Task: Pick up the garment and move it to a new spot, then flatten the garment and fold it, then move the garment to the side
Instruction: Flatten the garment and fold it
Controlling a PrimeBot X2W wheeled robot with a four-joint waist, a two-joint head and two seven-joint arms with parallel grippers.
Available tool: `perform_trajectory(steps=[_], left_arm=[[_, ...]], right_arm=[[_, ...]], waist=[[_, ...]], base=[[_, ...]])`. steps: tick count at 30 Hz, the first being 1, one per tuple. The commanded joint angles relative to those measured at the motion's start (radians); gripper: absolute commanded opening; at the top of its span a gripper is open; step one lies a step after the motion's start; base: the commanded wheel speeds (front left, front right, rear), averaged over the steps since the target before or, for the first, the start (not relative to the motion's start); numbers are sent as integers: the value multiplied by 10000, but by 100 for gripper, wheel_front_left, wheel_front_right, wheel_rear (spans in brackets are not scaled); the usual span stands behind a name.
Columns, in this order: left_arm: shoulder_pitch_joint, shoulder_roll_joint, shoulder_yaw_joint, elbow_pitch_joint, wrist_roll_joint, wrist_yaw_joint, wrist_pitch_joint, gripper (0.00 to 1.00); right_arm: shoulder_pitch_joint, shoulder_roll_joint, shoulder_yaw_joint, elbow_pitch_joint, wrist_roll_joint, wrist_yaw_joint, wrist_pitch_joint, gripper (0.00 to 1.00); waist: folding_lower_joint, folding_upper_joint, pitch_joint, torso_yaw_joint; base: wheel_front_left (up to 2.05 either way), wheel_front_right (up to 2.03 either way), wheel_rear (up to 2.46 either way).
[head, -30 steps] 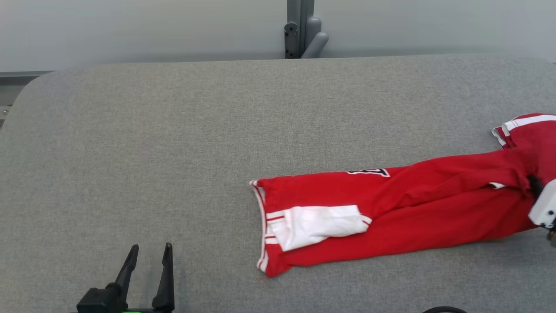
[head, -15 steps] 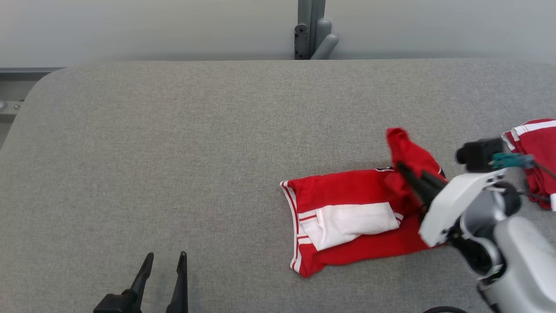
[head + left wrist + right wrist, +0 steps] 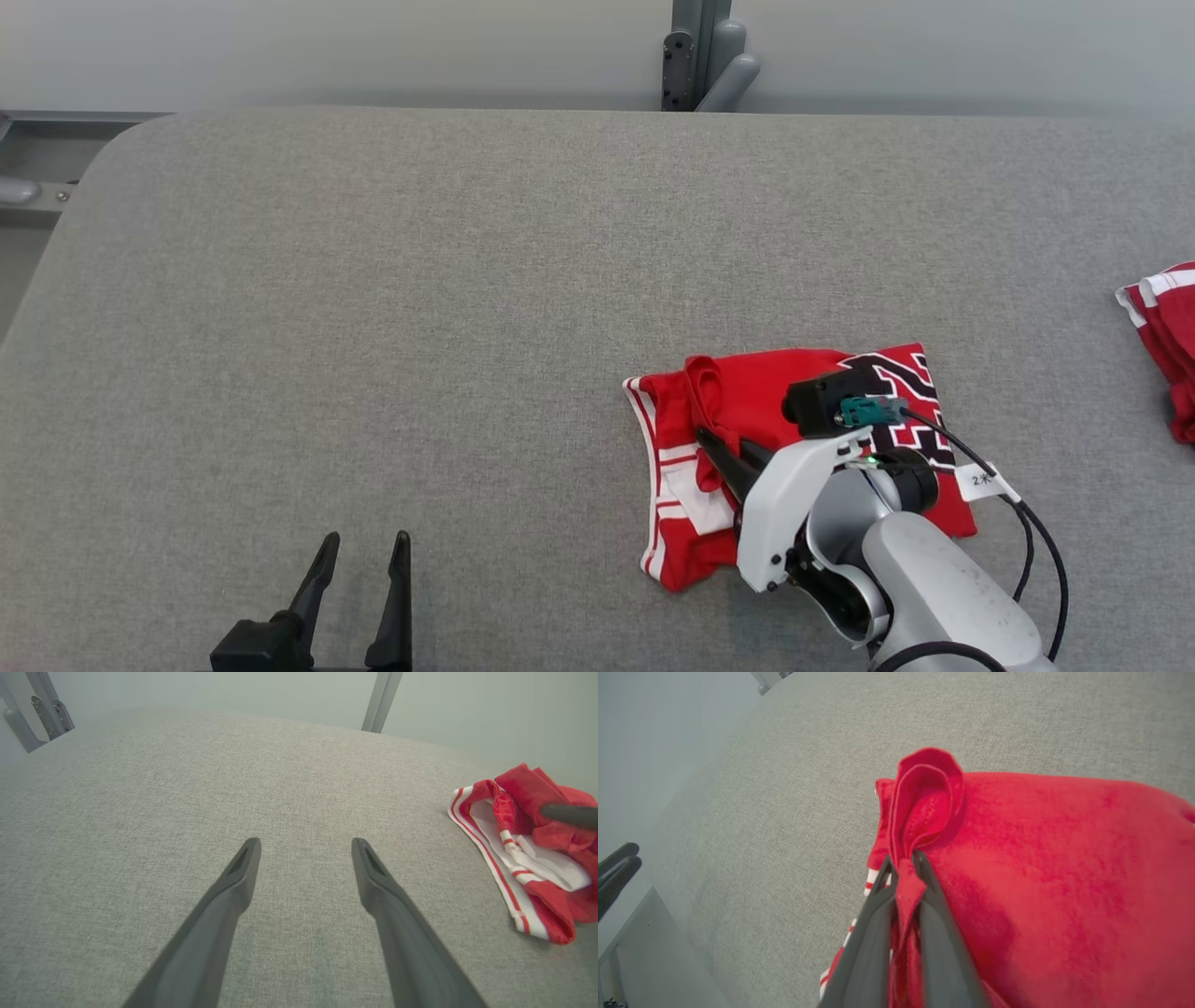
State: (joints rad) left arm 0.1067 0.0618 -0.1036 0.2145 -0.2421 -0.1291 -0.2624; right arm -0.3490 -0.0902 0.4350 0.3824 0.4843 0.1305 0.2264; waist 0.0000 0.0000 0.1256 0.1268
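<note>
A grey, fabric-covered table [image 3: 373, 280] spans the frame, with a rounded corner at upper left. Right of centre, toward the bottom, a folded red garment [image 3: 747, 387] with white stripes lies on it. A second red-and-white cloth [image 3: 1167, 317] lies at the right edge.

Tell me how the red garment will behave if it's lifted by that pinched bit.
Likely floppy: the red garment bunches into a soft loop where the right end effector pinches it. Probably light, since one thin pinch holds a fold. Lifted, it would likely drape and unfold.
</note>
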Motion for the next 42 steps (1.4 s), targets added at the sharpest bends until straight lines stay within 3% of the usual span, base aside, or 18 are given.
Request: perform_trajectory(steps=[1,21,23,25,27,31,34,37,40,41,42], left_arm=[[-189,15,-9,26,91,-25,-29,100],[-240,104,64,149,84,-26,-29,100],[-266,132,47,178,81,-26,-29,100],[-237,153,68,198,91,-26,-29,100],[-198,176,119,195,117,-26,-29,100],[-86,208,199,206,126,-26,-29,100],[12,229,342,147,78,-26,-29,100],[62,204,484,40,24,-26,-29,100],[0,170,530,-71,23,-26,-29,100],[-41,154,513,-92,13,-26,-29,100],[-104,137,462,-102,20,-26,-29,100]], right_arm=[[-157,65,78,159,-99,0,-118,0],[-921,243,1637,1299,383,0,-282,0],[-992,188,1799,1364,503,0,-334,11],[-1023,147,1852,1417,578,0,-391,11],[-1077,113,1826,1490,487,0,-530,100],[-1134,18,1846,1212,362,0,-756,100],[-824,-187,1517,276,565,0,-906,100],[-354,-848,449,-783,363,-9,-1077,100],[259,-1068,-1304,-1529,-368,-3,-1729,100],[413,-1183,-1778,-1609,-956,2,-2056,88],[581,-1240,-2175,-1605,-1532,0,-2459,24]], waist=[[0,0,9,20],[0,0,37,-134],[0,0,51,-156],[0,0,42,-170],[0,0,51,-199],[0,0,54,-242],[0,0,54,-282],[0,0,141,-357],[0,0,342,-406],[0,0,436,-426],[0,0,525,-431]], base=[[0,0,0],[0,0,0],[0,0,0],[0,0,0],[0,0,0],[0,0,0],[0,0,0],[0,0,0],[0,0,0],[0,0,0],[0,0,0]])
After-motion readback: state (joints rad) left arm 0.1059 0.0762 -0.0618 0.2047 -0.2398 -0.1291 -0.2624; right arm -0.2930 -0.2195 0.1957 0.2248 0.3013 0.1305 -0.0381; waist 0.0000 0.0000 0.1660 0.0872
